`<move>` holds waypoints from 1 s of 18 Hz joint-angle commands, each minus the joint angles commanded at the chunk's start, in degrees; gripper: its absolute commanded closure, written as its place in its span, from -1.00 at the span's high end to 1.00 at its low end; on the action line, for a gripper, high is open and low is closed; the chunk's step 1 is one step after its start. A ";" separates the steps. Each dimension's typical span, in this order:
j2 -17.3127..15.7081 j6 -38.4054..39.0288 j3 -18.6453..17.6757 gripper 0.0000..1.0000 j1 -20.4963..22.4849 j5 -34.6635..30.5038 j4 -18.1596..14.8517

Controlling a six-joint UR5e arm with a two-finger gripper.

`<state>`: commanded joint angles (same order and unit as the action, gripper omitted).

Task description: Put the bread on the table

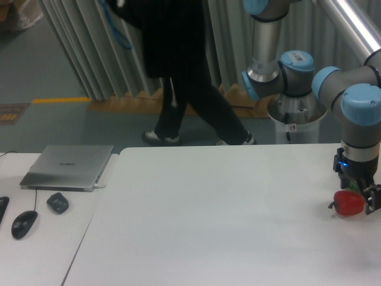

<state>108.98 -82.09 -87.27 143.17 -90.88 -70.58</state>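
Observation:
The bread is out of view. My gripper (356,198) hangs at the far right edge of the white table (214,220), pointing down. Right in front of it, at table height, is a red pepper (348,203) with a bit of a green one just behind it. One dark finger (373,201) shows just to the right of the pepper; the other shows above it, to the left. The pepper covers the gap, so I cannot make out whether the fingers press on it or stand apart from it.
A person in dark clothes (178,71) walks behind the table's far edge. On the adjoining desk at left lie a closed laptop (68,167), a mouse (24,224) and a small dark object (58,202). The arm's base (296,116) stands behind the back right corner.

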 joint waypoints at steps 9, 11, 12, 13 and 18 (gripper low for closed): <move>-0.18 -0.17 -0.70 1.00 0.70 -0.87 0.26; -0.52 -0.61 -0.62 1.00 2.80 -0.70 0.09; -1.22 -0.70 -0.70 1.00 3.51 -0.70 0.09; -1.93 -0.79 -0.62 1.00 4.73 -0.61 0.09; -2.29 -4.38 -0.53 1.00 6.15 -0.52 0.00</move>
<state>106.70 -86.47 -87.80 149.33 -91.41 -70.58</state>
